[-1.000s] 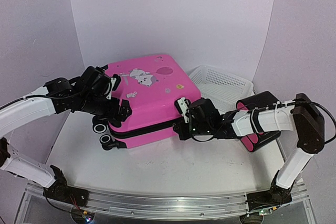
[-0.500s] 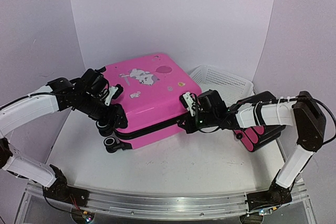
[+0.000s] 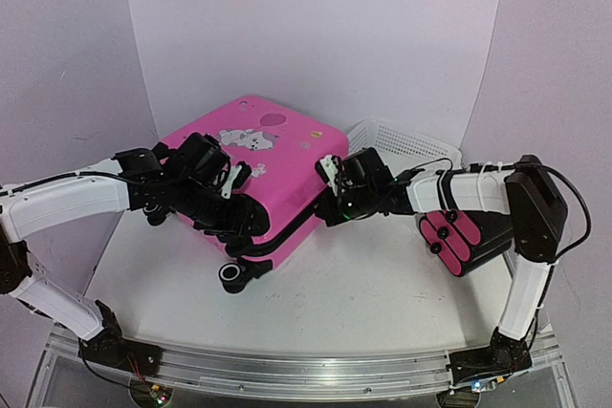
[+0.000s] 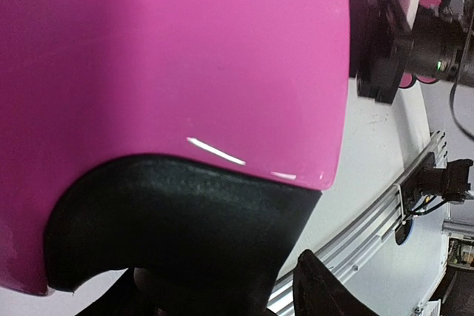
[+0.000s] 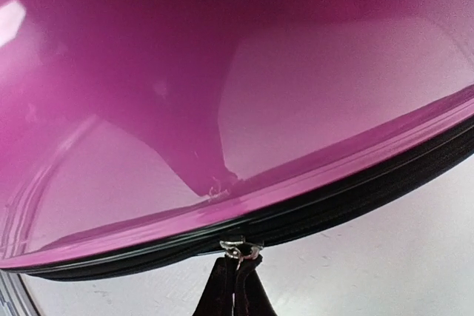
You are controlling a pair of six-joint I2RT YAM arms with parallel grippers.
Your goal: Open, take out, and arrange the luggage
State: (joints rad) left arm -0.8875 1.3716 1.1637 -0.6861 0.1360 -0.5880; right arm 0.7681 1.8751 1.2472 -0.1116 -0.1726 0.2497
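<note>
Glossy pink hard-shell luggage (image 3: 277, 155) with rounded corners and a cartoon animal print. The right hand (image 5: 235, 275) pinches its small metal zip pull (image 5: 237, 248). The left hand (image 3: 232, 209) is against the shell; I cannot tell how wide it is.

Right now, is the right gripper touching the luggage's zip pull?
Touching. The right wrist view shows the right gripper shut on the metal zip pull of the luggage, with no gap between them.

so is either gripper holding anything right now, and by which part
The right gripper pinches the luggage by its zip pull. The left gripper sits near a wheel; a grip there cannot be told.
</note>
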